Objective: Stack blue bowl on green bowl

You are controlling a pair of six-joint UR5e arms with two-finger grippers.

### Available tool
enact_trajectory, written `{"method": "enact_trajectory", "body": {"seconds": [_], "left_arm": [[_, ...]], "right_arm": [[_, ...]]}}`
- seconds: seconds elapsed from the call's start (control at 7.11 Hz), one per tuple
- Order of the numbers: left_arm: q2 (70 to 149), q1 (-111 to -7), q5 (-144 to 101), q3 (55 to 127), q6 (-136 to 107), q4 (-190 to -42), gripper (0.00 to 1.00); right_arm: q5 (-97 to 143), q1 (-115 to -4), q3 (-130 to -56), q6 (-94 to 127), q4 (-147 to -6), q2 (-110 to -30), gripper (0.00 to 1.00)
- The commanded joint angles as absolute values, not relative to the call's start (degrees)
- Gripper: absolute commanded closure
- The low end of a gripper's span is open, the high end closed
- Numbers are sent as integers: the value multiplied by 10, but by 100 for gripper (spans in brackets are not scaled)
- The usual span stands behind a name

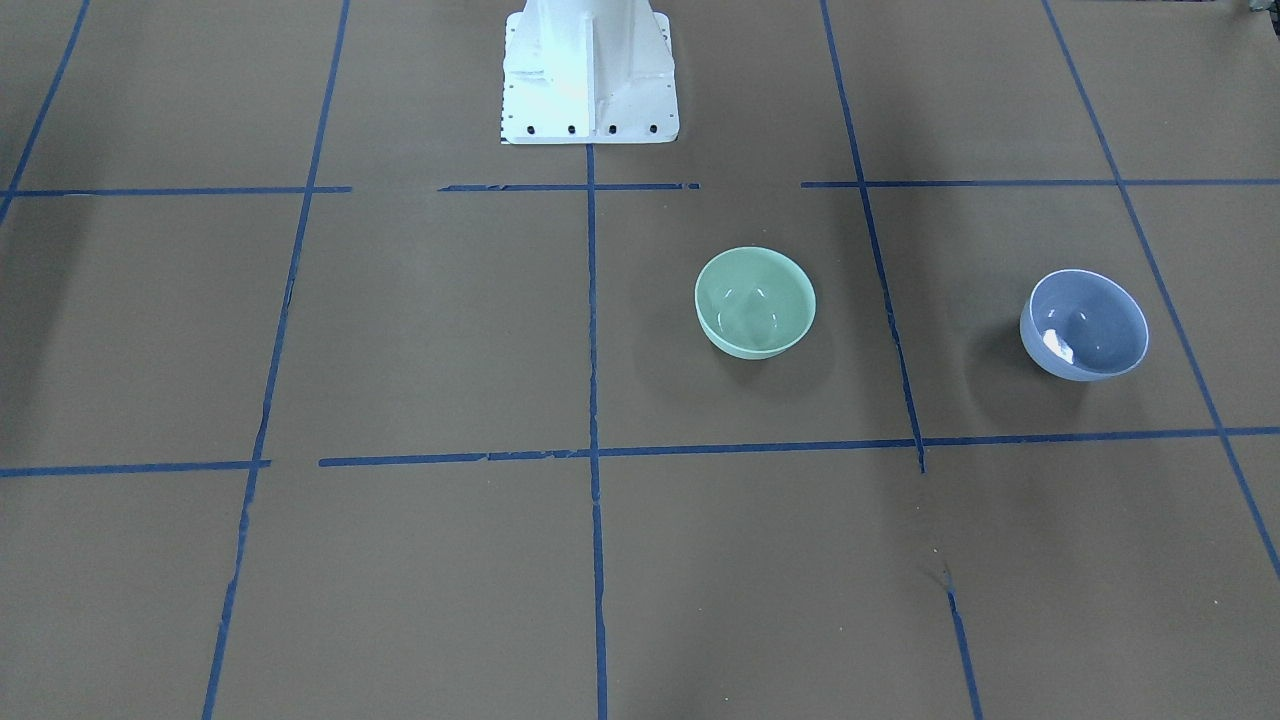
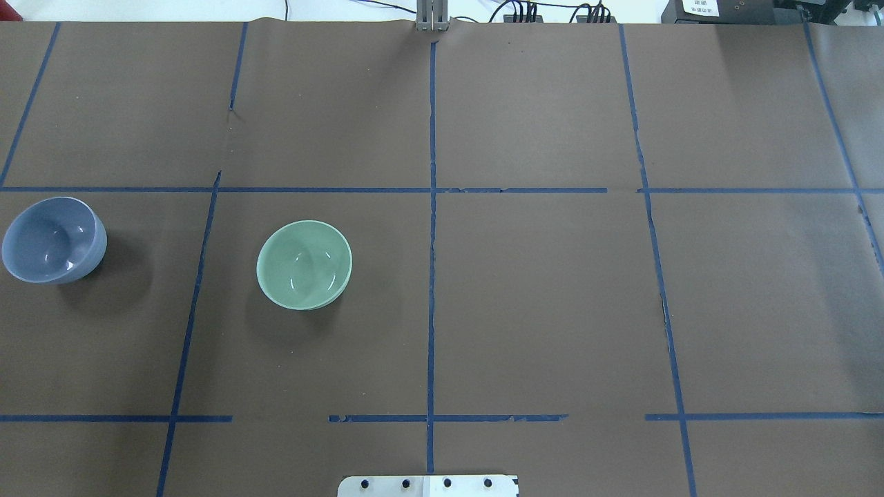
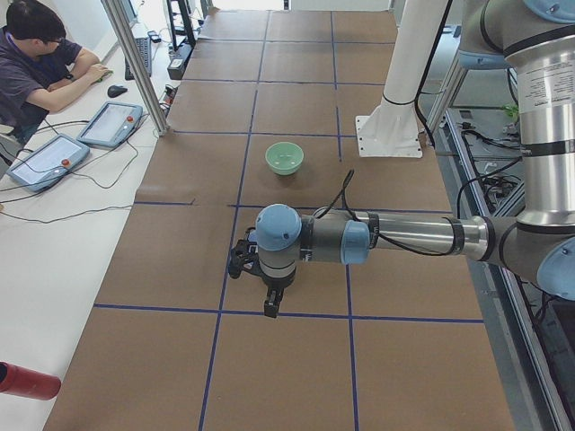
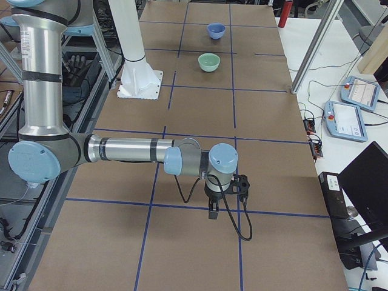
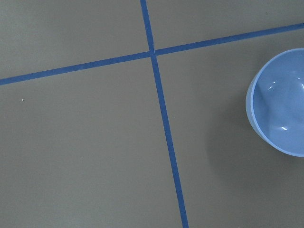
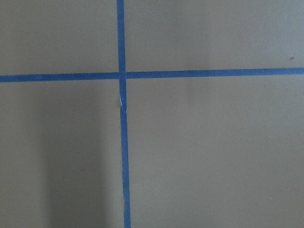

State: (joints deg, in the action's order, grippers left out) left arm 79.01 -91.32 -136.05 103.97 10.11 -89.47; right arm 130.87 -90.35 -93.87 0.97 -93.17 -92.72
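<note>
The blue bowl (image 1: 1085, 324) stands upright on the brown table, also in the overhead view (image 2: 53, 239), the right side view (image 4: 216, 30) and at the right edge of the left wrist view (image 5: 280, 102). The green bowl (image 1: 755, 302) stands upright and apart from it, nearer the table's middle (image 2: 304, 264) (image 3: 284, 158) (image 4: 208, 62). Both are empty. My left gripper (image 3: 271, 310) hangs above the table, fingers down, near the blue bowl's end. My right gripper (image 4: 213, 213) hangs over the far opposite end. I cannot tell whether either is open or shut.
The robot's white base (image 1: 588, 75) stands at the table's robot-side edge. Blue tape lines (image 2: 431, 207) form a grid on the brown paper. A person (image 3: 36, 63) sits at a side desk with tablets (image 3: 110, 123). A metal post (image 3: 135, 63) stands at the table's operator-side edge.
</note>
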Motion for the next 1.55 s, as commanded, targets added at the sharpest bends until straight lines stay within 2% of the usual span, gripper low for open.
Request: {"method": "enact_trajectory", "body": {"seconds": [0.0,0.56,0.84,1.41], "left_arm": [[792,-912,-1361,1034,98,-898,0],[825,-908,-1361,1027,44,-906,0],[837,-847,-1359,969,-19,-1053,0],[841,-688,-1265,886,-330,-1290,0]], "right_arm": [[1309,-904,-939,9,-932,-927,0],[1309,-904,-939,9,-932,-927,0],[1309,-904,-939,9,-932,-927,0],[1309,-904,-939,10,-932,-927,0]]}}
